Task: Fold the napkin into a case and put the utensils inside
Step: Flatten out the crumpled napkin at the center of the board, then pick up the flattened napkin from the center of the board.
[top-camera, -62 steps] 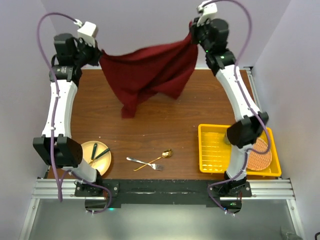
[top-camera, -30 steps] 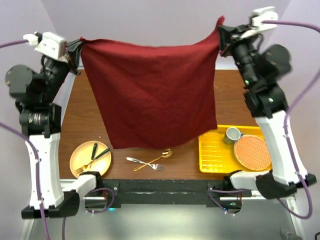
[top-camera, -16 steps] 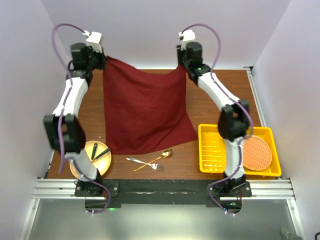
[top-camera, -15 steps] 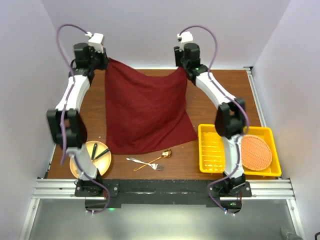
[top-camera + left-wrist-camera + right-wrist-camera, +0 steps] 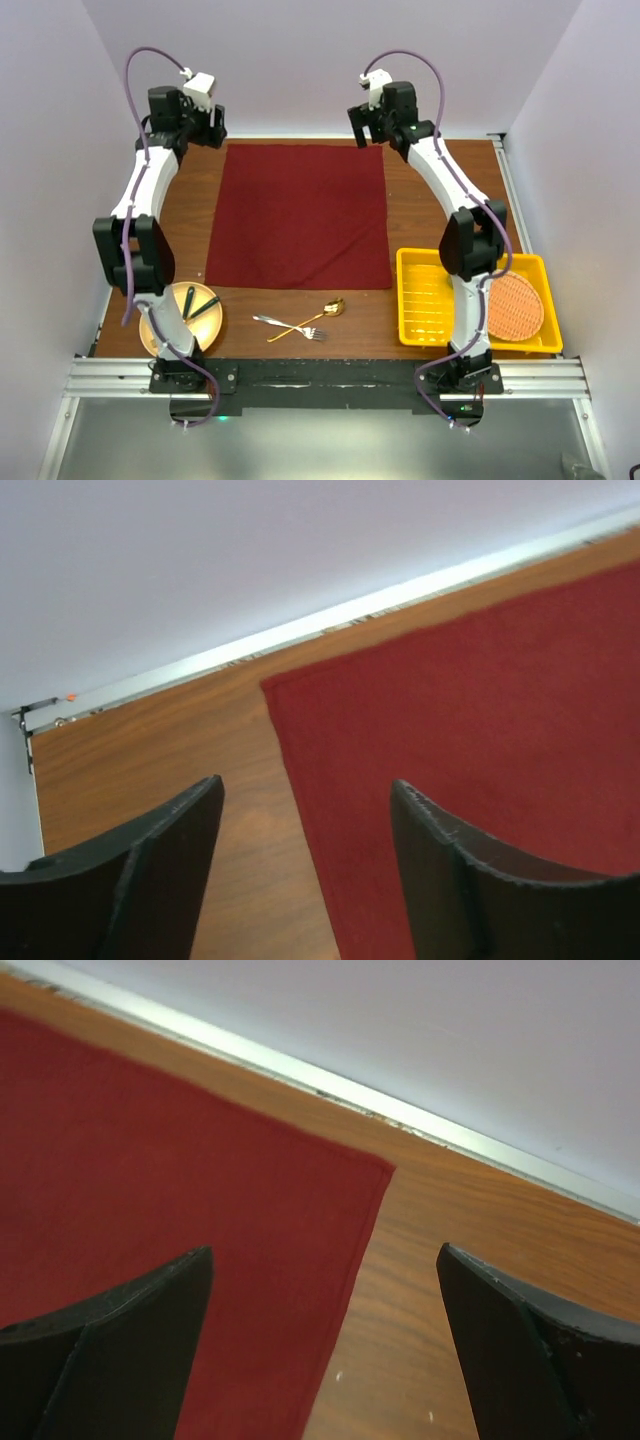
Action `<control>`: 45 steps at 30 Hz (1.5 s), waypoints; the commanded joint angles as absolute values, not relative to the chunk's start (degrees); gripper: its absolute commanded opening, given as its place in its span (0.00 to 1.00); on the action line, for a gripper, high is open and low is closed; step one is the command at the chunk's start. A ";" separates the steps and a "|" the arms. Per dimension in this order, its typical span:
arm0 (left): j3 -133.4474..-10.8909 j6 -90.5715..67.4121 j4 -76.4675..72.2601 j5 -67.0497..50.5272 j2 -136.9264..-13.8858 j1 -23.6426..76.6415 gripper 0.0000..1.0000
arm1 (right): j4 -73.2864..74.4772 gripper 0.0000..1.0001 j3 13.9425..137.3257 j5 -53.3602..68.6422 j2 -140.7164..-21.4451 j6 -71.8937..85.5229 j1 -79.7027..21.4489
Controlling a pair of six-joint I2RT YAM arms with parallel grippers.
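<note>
the napkin (image 5: 300, 215) lay spread flat in the middle of the counter (image 5: 420, 200), with no fold made yet. the left pincer (image 5: 305, 785) and right pincer (image 5: 322, 1250) hung wide open and empty over its two far corners. next, i judged, an edge needed pinching and carrying across to form a strip. the fork (image 5: 272, 322) and gold spoon (image 5: 327, 309) lay crossed near the napkin's near edge. each wrist view showed only one far corner, and the overhead view left the fingers too small to read.
</note>
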State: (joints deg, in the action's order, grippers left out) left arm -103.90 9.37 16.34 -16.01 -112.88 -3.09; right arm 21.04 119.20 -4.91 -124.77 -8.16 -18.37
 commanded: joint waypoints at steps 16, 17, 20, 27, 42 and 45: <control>-79.55 29.25 37.53 -28.92 -101.34 -3.52 0.47 | 55.10 0.78 106.90 16.17 -118.74 -18.54 -18.98; -79.02 29.79 38.31 -28.39 -101.42 -3.52 0.45 | 55.11 0.77 105.92 16.26 -118.57 -18.89 -19.07; -76.74 31.63 39.46 -27.25 -102.13 -3.52 0.41 | 55.37 0.69 102.93 16.35 -119.00 -19.33 -19.07; -71.63 34.89 39.64 -25.05 -101.34 -3.52 0.33 | 54.31 0.53 98.62 13.80 -120.93 -20.04 -19.07; -91.22 12.09 22.17 -30.41 -102.63 -5.89 0.70 | 35.27 0.92 115.73 12.05 -117.15 -5.81 -12.57; -98.59 2.69 14.34 -27.96 -110.37 -5.89 0.71 | 27.52 0.91 120.38 7.57 -121.80 -0.71 -12.66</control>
State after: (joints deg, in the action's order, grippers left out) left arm -90.39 18.59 28.86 -28.32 -102.74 -5.58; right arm 41.74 113.32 11.86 -120.42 -9.50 -12.95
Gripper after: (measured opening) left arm 0.706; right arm 0.916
